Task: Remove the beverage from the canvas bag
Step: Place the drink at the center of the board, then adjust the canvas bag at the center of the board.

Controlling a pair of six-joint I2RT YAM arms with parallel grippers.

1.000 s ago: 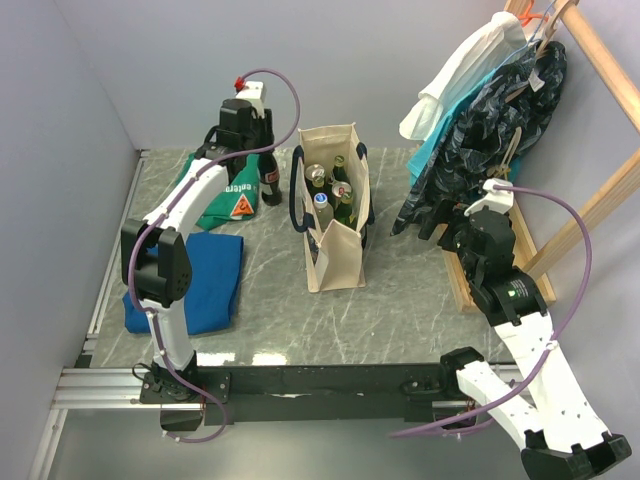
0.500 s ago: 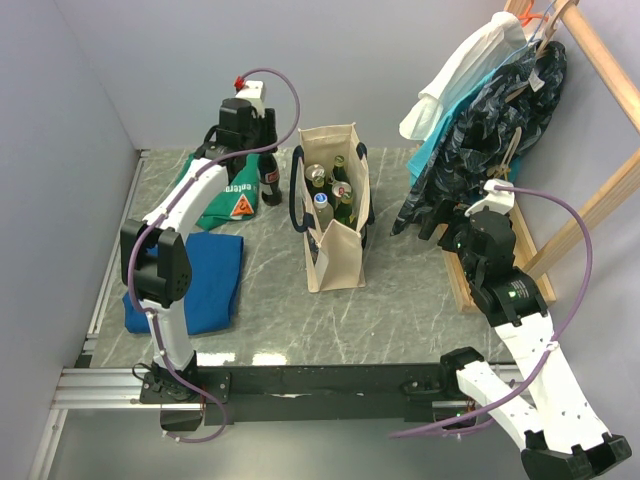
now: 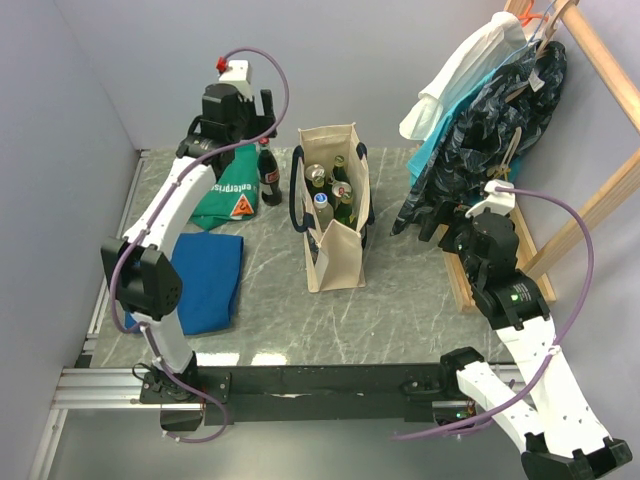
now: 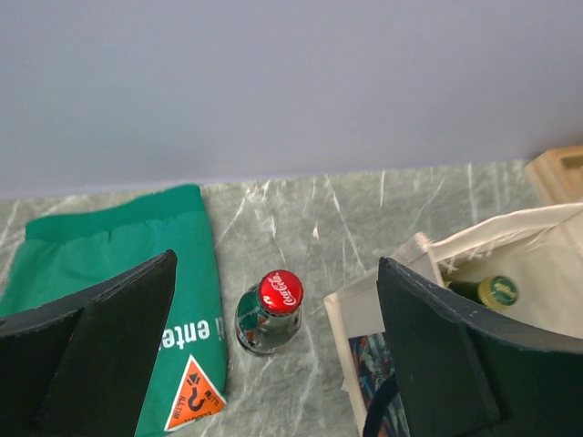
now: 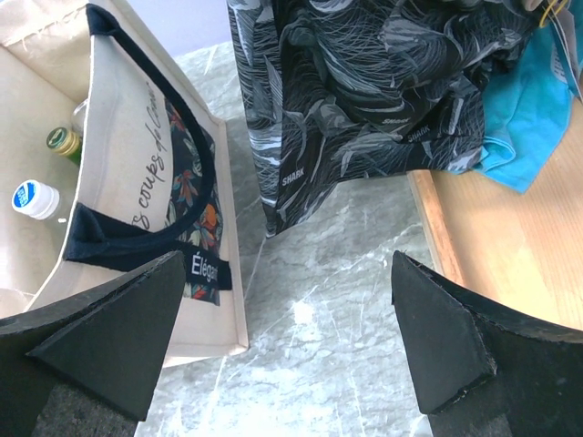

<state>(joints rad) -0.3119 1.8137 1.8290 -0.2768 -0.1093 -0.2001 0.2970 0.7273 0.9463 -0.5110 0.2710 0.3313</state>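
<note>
- Bag (image 3: 335,215) stands upright at mid-counter, nearer the far edge. Its mouth is open and its navy handles droop at the sides.
- Several bottles (image 3: 330,188) stand inside it, among them a green one with a gold cap (image 5: 64,141) and one with a blue-and-white cap (image 5: 35,198).
- Cola bottle (image 4: 270,311), red cap on, stands upright on the counter (image 3: 400,300) near the far edge. It is just left of the bag, apart from it, and just beside the green cloth (image 3: 225,190).
- Left hand (image 4: 276,259) hovers above the cola bottle with fingers spread wide, one to each side, touching nothing.
- Right hand (image 5: 284,264) hangs over the right part of the counter, just in front of the dark clothes (image 5: 364,100). Its fingers are spread and hold nothing.
- Blue cloth (image 3: 200,280) lies folded by the left edge, nearer than the green one.
- Clothes hang from a wooden rack (image 3: 600,60) at the far right corner.
</note>
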